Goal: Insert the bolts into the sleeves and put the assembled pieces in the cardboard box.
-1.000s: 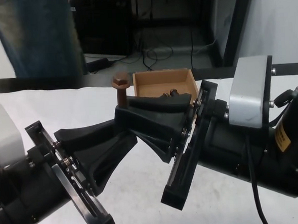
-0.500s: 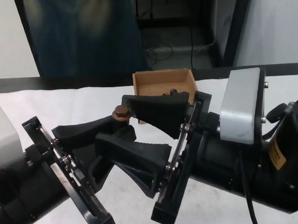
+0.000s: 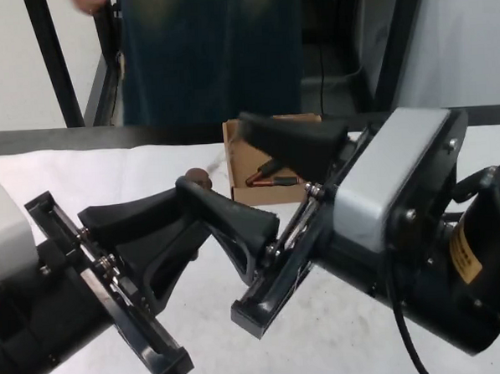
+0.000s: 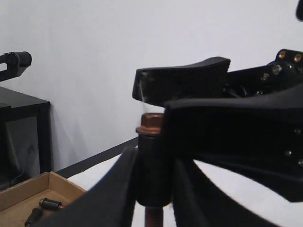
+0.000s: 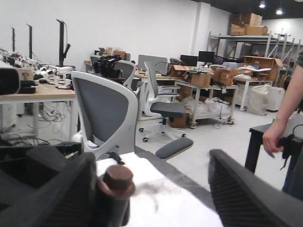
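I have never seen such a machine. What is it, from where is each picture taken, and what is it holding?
It is a robot with two arms at a white-covered bench. One picture looks down from behind the arms; the other two come from cameras on each wrist. The left tool is shut on a black sleeve with a brown bolt in it. The right tool is open, close to it. Farther back stands a cardboard box holding finished pieces.

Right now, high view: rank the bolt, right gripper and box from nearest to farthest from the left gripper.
1. The bolt, seated in the sleeve that the left gripper clamps.
2. The right gripper, open, with one finger right beside the bolt.
3. The box, on the bench behind both grippers.
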